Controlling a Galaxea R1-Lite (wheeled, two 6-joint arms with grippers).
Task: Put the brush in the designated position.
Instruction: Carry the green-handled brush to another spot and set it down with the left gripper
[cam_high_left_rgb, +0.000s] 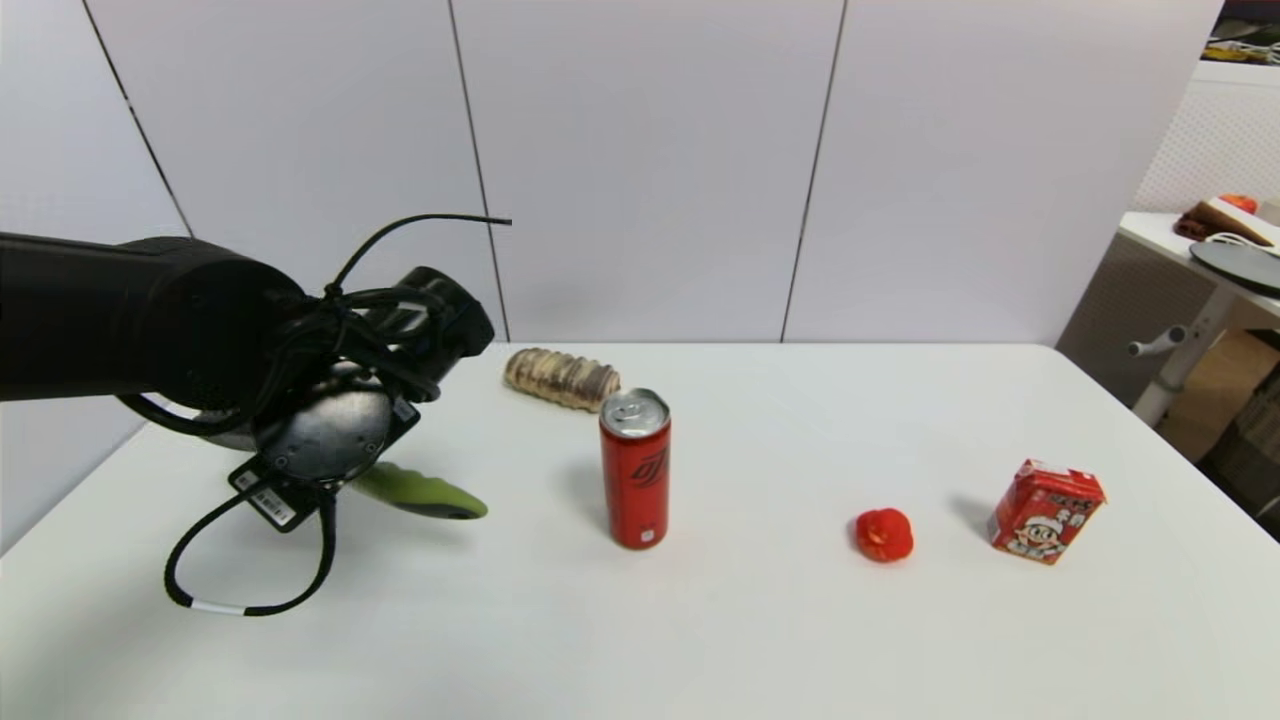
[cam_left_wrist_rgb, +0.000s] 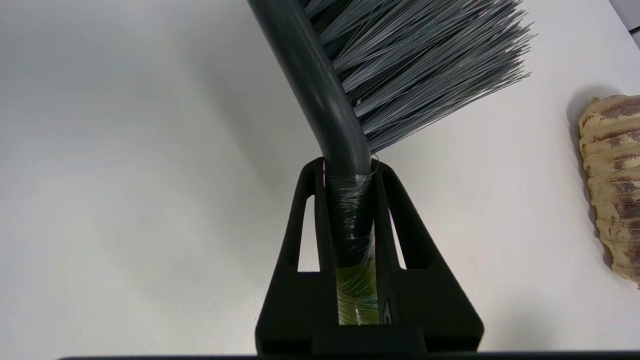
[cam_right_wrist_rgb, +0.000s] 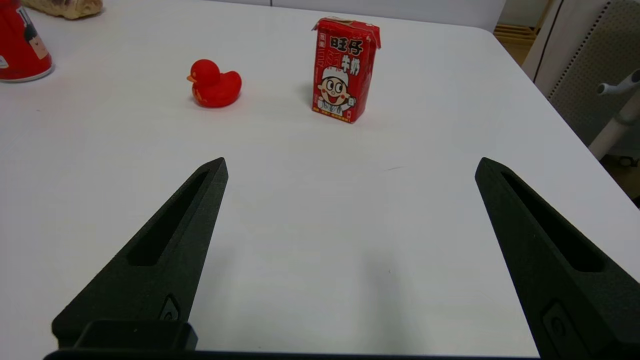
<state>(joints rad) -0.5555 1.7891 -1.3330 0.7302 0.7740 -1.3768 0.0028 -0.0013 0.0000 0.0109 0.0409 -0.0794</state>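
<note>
**Brush held over the desk's left side**

The left claw (cam_left_wrist_rgb: 350, 200) is clamped on the hand brush (cam_left_wrist_rgb: 320, 100) with long dark bristles, grey head and lime-green handle, holding it above the white desk (cam_high_left_rgb: 760, 620) at its left side. The right claw (cam_right_wrist_rgb: 350, 170) hovers near, spread wide and holding nothing. Beyond it sit a red rubber duck (cam_right_wrist_rgb: 214, 85) and an upright red milk carton (cam_right_wrist_rgb: 344, 70). The sealed red can (cam_high_left_rgb: 635, 468) stands right of the brush; a ridged brown bread roll (cam_high_left_rgb: 560, 378) lies behind, near the pale panelled wall (cam_high_left_rgb: 640, 160).
</note>
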